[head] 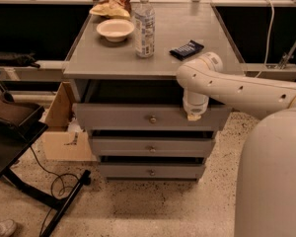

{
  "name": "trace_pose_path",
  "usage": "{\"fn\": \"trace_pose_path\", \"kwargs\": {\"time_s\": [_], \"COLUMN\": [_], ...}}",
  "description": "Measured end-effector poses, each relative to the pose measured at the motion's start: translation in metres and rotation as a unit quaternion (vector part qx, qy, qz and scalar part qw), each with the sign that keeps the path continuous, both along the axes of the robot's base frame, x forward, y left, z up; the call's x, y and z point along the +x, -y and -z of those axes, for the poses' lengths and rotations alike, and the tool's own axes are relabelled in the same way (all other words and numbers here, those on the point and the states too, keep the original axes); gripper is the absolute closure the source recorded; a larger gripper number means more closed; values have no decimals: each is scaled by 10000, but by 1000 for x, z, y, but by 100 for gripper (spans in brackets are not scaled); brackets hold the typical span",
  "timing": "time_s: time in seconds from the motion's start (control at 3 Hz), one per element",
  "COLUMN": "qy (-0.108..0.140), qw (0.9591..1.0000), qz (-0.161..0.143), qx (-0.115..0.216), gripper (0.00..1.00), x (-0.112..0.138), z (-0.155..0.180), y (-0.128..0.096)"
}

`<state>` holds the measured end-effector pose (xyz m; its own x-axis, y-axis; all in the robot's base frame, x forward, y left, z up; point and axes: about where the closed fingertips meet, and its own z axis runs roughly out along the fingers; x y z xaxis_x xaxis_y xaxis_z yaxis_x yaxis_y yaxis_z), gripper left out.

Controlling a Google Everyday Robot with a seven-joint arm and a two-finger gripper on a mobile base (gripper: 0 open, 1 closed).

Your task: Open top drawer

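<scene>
The wide grey wooden top drawer (113,117) sits directly under the grey table top (103,63); you should expect it stiff and rather heavy, sliding straight out; the small round metal knob (152,118) at its centre is smooth, so a grip there may slip. The cream-tipped gripper (193,115) hangs at the front's upper edge, right of the knob; whether it is open or closed I cannot tell; the drawer's inside is dark.

On the worktop (103,58), a white bowl (115,29) sits just left of the water bottle (144,26), snack bags (112,1) behind-left, a dark packet (186,49) right; the gripper (194,115) hangs below-right.
</scene>
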<state>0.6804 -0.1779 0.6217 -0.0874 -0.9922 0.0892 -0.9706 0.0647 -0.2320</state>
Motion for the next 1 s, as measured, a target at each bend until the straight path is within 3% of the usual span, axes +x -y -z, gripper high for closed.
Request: {"fn": "trace_pose_path", "kwargs": {"time_s": [0.33, 1.0], "qy": [0, -165], "qw": [10000, 9998], "qz": [0, -63], "qx": [0, 69], "gripper": [100, 100], "x": [0, -15], "z": [-5, -12], "y": [0, 2]}}
